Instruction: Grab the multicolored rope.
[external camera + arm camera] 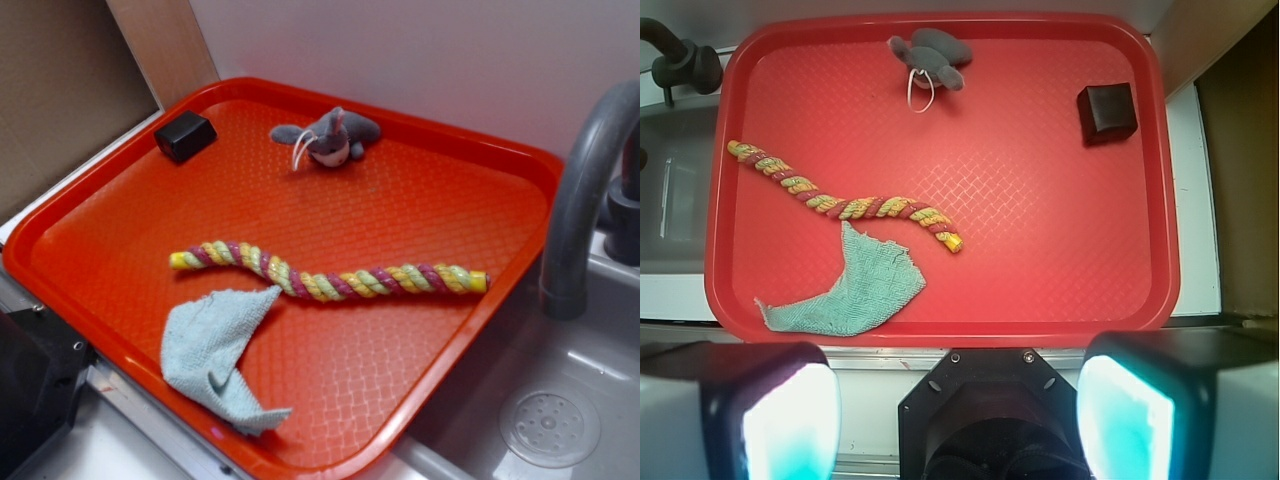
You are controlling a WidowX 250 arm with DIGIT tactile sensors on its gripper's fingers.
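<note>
Pincer (958, 400) with fingers (790, 425) spread wide apart, holding and touching nothing, poised outside the near rim of a red tray (1160, 180). Rope (845, 203) lies on the tray ahead and left of the pincer, a cloth (855, 290) touching its near side.

No legible text or labels anywhere.

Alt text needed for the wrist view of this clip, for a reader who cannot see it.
A multicolored rope lies wavy on a red tray, ungrasped, its middle touching a pale blue cloth. A grey plush toy and a black block sit at the far side; the gripper jaws are open below.
</note>
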